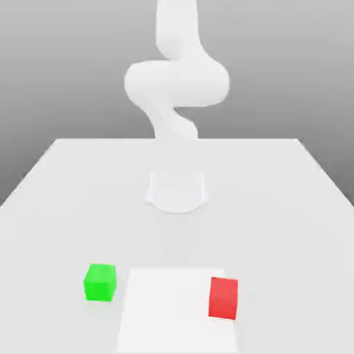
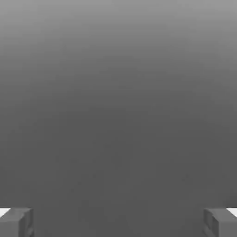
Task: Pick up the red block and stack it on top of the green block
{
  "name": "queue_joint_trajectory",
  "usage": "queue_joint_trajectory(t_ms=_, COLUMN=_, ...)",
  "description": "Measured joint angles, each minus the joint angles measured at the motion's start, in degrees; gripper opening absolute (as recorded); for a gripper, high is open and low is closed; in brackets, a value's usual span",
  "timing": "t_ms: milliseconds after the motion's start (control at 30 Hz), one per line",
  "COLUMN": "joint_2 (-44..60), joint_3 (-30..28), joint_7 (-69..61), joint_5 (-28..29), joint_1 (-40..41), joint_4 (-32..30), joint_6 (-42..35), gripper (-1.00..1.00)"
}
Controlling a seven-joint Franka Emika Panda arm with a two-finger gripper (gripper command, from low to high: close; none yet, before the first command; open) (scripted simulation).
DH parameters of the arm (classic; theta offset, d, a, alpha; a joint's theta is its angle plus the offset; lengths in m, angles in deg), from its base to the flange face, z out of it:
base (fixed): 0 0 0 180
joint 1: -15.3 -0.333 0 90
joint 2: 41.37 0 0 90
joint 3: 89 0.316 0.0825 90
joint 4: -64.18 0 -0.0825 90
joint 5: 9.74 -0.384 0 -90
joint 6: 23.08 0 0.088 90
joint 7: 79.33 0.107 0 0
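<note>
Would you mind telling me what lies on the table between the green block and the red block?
In the exterior view, a flat white patch on the table fills the stretch between the green block and the red block.

Arm (image 1: 176, 79): plain white, smooth rounded segments, bulbous joints, no visible markings, cables or screws. Round white base (image 1: 177, 190), pale enough to blend w/ surroundings, so its outline is perhaps approximate. Gripper (image 2: 118, 222) fingertips (image 2: 18, 222): grey, blocky, white upper faces.
</note>
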Motion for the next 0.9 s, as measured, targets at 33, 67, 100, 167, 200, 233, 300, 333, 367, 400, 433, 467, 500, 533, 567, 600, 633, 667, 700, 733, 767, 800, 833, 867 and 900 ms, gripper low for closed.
queue_joint_trajectory(t_ms=33, joint_2=2.3, joint_3=0.6, joint_7=0.9, joint_5=-0.1, joint_1=0.1, joint_4=-1.0, joint_6=1.2, gripper=0.0)
queue_joint_trajectory(t_ms=67, joint_2=4.4, joint_3=1.1, joint_7=1.7, joint_5=-0.1, joint_1=0.2, joint_4=-1.9, joint_6=2.3, gripper=0.0)
queue_joint_trajectory(t_ms=100, joint_2=6.6, joint_3=1.7, joint_7=2.6, joint_5=-0.1, joint_1=0.2, joint_4=-2.8, joint_6=3.4, gripper=0.0)
queue_joint_trajectory(t_ms=167, joint_2=10.7, joint_3=2.8, joint_7=4.3, joint_5=-0.1, joint_1=0.4, joint_4=-4.6, joint_6=5.6, gripper=0.0)
queue_joint_trajectory(t_ms=200, joint_2=12.8, joint_3=3.3, joint_7=5.2, joint_5=-0.1, joint_1=0.4, joint_4=-5.5, joint_6=6.7, gripper=0.0)
queue_joint_trajectory(t_ms=233, joint_2=14.9, joint_3=3.8, joint_7=6.1, joint_5=0.0, joint_1=0.4, joint_4=-6.4, joint_6=7.7, gripper=0.0)
queue_joint_trajectory(t_ms=300, joint_2=19.0, joint_3=4.8, joint_7=7.9, joint_5=0.2, joint_1=0.5, joint_4=-8.2, joint_6=9.9, gripper=0.0)
queue_joint_trajectory(t_ms=333, joint_2=21.1, joint_3=5.3, joint_7=8.9, joint_5=0.3, joint_1=0.4, joint_4=-9.1, joint_6=11.0, gripper=0.0)
queue_joint_trajectory(t_ms=367, joint_2=23.2, joint_3=5.8, joint_7=9.8, joint_5=0.4, joint_1=0.4, joint_4=-10.0, joint_6=12.0, gripper=0.0)
queue_joint_trajectory(t_ms=400, joint_2=25.3, joint_3=6.3, joint_7=10.8, joint_5=0.5, joint_1=0.4, joint_4=-10.9, joint_6=13.1, gripper=0.0)
queue_joint_trajectory(t_ms=433, joint_2=27.3, joint_3=6.7, joint_7=11.7, joint_5=0.7, joint_1=0.4, joint_4=-11.8, joint_6=14.2, gripper=0.0)
queue_joint_trajectory(t_ms=467, joint_2=29.4, joint_3=7.3, joint_7=12.7, joint_5=0.8, joint_1=0.4, joint_4=-12.7, joint_6=15.3, gripper=0.0)
queue_joint_trajectory(t_ms=500, joint_2=31.5, joint_3=7.6, joint_7=13.7, joint_5=1.0, joint_1=0.3, joint_4=-13.6, joint_6=16.3, gripper=0.0)
queue_joint_trajectory(t_ms=533, joint_2=33.6, joint_3=7.9, joint_7=14.7, joint_5=1.3, joint_1=0.2, joint_4=-14.5, joint_6=17.4, gripper=0.0)
queue_joint_trajectory(t_ms=567, joint_2=35.7, joint_3=8.3, joint_7=15.7, joint_5=1.5, joint_1=0.0, joint_4=-15.4, joint_6=18.5, gripper=0.0)
queue_joint_trajectory(t_ms=600, joint_2=37.8, joint_3=8.5, joint_7=16.7, joint_5=1.7, joint_1=-0.5, joint_4=-16.2, joint_6=19.6, gripper=0.0)
queue_joint_trajectory(t_ms=633, joint_2=39.9, joint_3=8.6, joint_7=17.7, joint_5=1.9, joint_1=-0.8, joint_4=-17.1, joint_6=20.7, gripper=0.0)
queue_joint_trajectory(t_ms=667, joint_2=41.9, joint_3=8.7, joint_7=18.7, joint_5=2.1, joint_1=-1.2, joint_4=-18.0, joint_6=21.7, gripper=0.0)
queue_joint_trajectory(t_ms=700, joint_2=44.0, joint_3=8.6, joint_7=19.6, joint_5=2.4, joint_1=-1.5, joint_4=-18.6, joint_6=22.9, gripper=0.0)
queue_joint_trajectory(t_ms=733, joint_2=46.1, joint_3=8.4, joint_7=20.4, joint_5=3.1, joint_1=-1.7, joint_4=-18.8, joint_6=24.4, gripper=0.0)
queue_joint_trajectory(t_ms=767, joint_2=48.2, joint_3=7.9, joint_7=21.2, joint_5=3.9, joint_1=-2.0, joint_4=-18.7, joint_6=26.0, gripper=0.0)
queue_joint_trajectory(t_ms=800, joint_2=50.3, joint_3=7.2, joint_7=22.0, joint_5=4.9, joint_1=-2.5, joint_4=-18.5, joint_6=27.7, gripper=0.0)
queue_joint_trajectory(t_ms=833, joint_2=52.4, joint_3=6.5, joint_7=22.7, joint_5=5.8, joint_1=-3.0, joint_4=-18.2, joint_6=29.4, gripper=0.0)
queue_joint_trajectory(t_ms=867, joint_2=54.4, joint_3=5.7, joint_7=23.5, joint_5=6.8, joint_1=-3.6, joint_4=-17.9, joint_6=31.2, gripper=0.0)
queue_joint_trajectory(t_ms=900, joint_2=56.5, joint_3=4.7, joint_7=24.1, joint_5=7.6, joint_1=-4.4, joint_4=-17.6, joint_6=32.9, gripper=-1.0)
